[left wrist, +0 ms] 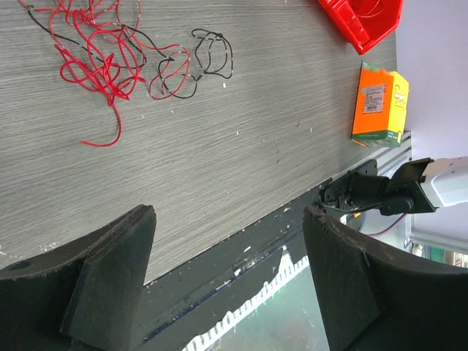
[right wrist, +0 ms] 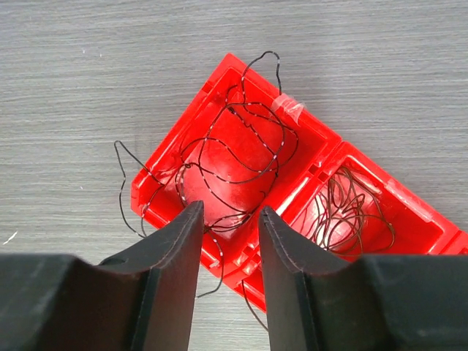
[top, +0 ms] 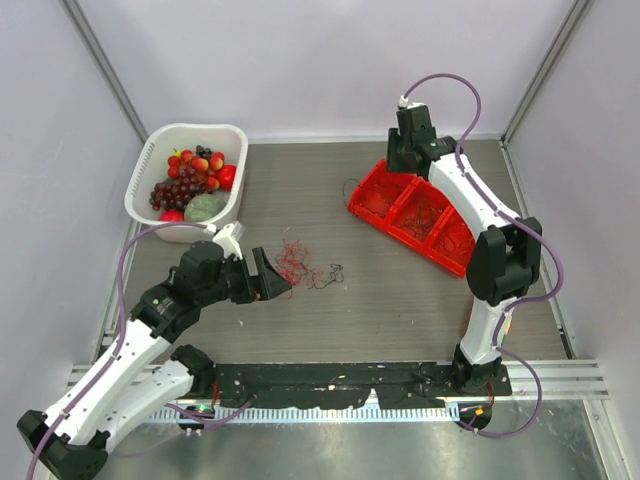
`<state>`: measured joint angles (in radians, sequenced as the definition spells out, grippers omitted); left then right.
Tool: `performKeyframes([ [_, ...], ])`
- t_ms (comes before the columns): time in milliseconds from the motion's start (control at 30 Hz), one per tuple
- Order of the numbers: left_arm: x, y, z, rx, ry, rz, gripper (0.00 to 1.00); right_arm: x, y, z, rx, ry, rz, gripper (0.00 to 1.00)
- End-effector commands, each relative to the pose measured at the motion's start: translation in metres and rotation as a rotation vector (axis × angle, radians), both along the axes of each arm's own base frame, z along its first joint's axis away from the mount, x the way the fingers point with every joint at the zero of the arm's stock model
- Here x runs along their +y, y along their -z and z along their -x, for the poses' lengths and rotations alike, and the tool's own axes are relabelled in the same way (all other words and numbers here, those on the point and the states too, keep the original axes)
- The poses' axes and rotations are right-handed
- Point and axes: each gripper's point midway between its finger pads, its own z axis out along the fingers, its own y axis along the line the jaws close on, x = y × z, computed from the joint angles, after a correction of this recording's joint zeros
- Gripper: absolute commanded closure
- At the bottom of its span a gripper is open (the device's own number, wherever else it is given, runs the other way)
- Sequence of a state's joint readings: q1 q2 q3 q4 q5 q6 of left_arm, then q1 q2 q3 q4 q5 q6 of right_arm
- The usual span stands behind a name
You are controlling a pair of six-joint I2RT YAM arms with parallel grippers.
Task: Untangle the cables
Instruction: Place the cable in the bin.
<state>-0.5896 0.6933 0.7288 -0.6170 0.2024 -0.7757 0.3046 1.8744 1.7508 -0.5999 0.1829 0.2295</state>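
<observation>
Cables (top: 303, 262): red-black tangle is lying on worktop (top: 400, 310) just ahead of left fingers (left wrist: 110, 278), spread wide, empty; left arm nearer. Right fingers (right wrist: 175, 256), narrowly parted, are hovering over tray (top: 375, 195), well apart.

Top of the cables (left wrist: 102, 73) beyond left-wrist view
</observation>
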Motion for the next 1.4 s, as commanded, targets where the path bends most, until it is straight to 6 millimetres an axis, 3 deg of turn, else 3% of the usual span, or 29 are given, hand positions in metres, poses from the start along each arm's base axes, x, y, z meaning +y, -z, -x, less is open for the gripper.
performKeyframes([
  [0, -0.006, -0.011, -0.005, -0.045, 0.015, 0.032, 0.15, 0.008, 0.005, -0.003, -0.007, -0.042, -0.019, 0.55],
  [100, -0.007, -0.009, -0.007, -0.041, 0.008, 0.039, 0.15, 0.035, 0.004, 0.005, -0.019, -0.155, -0.101, 0.49],
  [233, -0.013, -0.01, -0.009, -0.044, 0.016, 0.059, 0.15, 0.077, 0.007, 0.022, -0.072, -0.314, -0.027, 0.35],
  [267, -0.013, -0.01, -0.01, -0.042, 0.019, 0.061, 0.15, 0.09, 0.014, 0.027, -0.075, -0.348, -0.006, 0.34],
  [333, -0.014, -0.01, -0.01, -0.039, 0.021, 0.061, 0.16, 0.099, 0.028, 0.032, -0.062, -0.376, 0.088, 0.33],
  [467, -0.011, -0.008, -0.007, -0.039, 0.02, 0.054, 0.15, 0.097, 0.049, 0.031, -0.01, -0.317, 0.182, 0.32],
  [700, -0.007, -0.004, -0.003, -0.04, 0.023, 0.04, 0.15, 0.109, 0.056, 0.051, -0.005, -0.373, 0.226, 0.33],
  [933, -0.011, 0.001, -0.002, -0.029, 0.032, 0.057, 0.15, 0.091, 0.075, 0.066, 0.01, -0.353, 0.402, 0.34],
  [1000, -0.011, 0.0, -0.001, -0.033, 0.033, 0.062, 0.15, 0.087, 0.079, 0.066, -0.005, -0.325, 0.431, 0.38],
  [1100, -0.01, 0.0, -0.001, -0.029, 0.031, 0.059, 0.15, 0.082, 0.068, 0.056, -0.067, -0.25, 0.439, 0.5],
  [1167, -0.009, -0.002, 0.0, -0.032, 0.034, 0.052, 0.15, 0.076, 0.057, 0.049, -0.095, -0.192, 0.437, 0.72],
  [1200, -0.008, -0.003, 0.0, -0.035, 0.031, 0.051, 0.15, 0.073, 0.051, 0.044, -0.11, -0.168, 0.43, 0.98],
  [1333, -0.007, -0.005, 0.0, -0.043, 0.026, 0.049, 0.15, 0.059, 0.04, 0.022, -0.135, -0.113, 0.387, 0.99],
  [1367, -0.007, -0.005, 0.0, -0.041, 0.027, 0.051, 0.15, 0.055, 0.048, 0.019, -0.108, -0.096, 0.373, 0.99],
])
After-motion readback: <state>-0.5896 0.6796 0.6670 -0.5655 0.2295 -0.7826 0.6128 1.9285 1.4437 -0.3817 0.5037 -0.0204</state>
